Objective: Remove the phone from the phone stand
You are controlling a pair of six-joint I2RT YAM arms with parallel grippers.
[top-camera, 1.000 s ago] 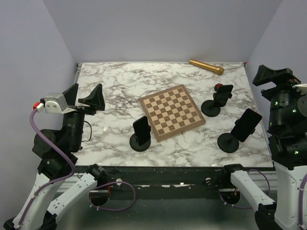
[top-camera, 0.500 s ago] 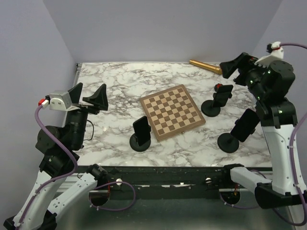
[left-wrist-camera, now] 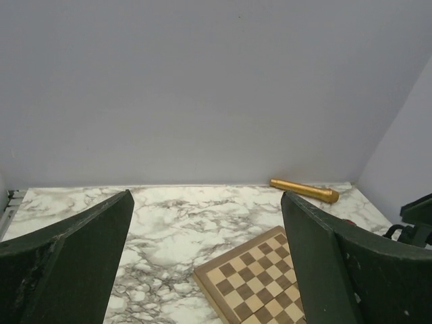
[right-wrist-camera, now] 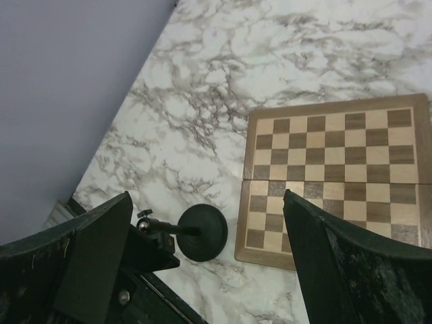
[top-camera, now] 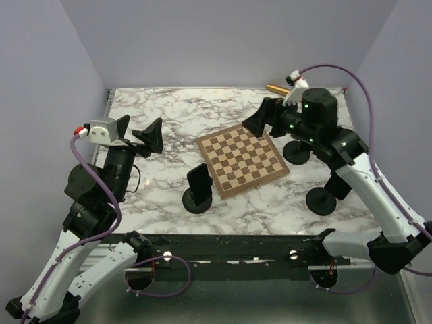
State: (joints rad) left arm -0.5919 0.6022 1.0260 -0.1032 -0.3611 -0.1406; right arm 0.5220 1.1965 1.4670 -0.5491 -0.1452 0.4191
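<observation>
Three black phone stands are on the marble table. The front-left stand (top-camera: 196,200) holds a dark phone (top-camera: 199,179) upright. The right stand (top-camera: 321,201) holds a phone (top-camera: 339,187), partly hidden by my right arm. The back-right stand (top-camera: 295,152) is mostly hidden behind that arm. My right gripper (top-camera: 260,120) is open and empty, high over the chessboard's far corner. In the right wrist view, it (right-wrist-camera: 209,270) looks down on the front-left stand's base (right-wrist-camera: 202,233) and the holder's back (right-wrist-camera: 150,248). My left gripper (top-camera: 138,132) (left-wrist-camera: 206,270) is open and empty at the left.
A wooden chessboard (top-camera: 243,157) lies mid-table, next to the front-left stand; it also shows in the left wrist view (left-wrist-camera: 256,283) and the right wrist view (right-wrist-camera: 337,179). A gold cylinder (top-camera: 290,94) (left-wrist-camera: 304,190) lies by the back wall.
My right arm has swung from the right edge leftward and now reaches over the chessboard. My left gripper has shifted slightly right. The phones and stands have not moved.
</observation>
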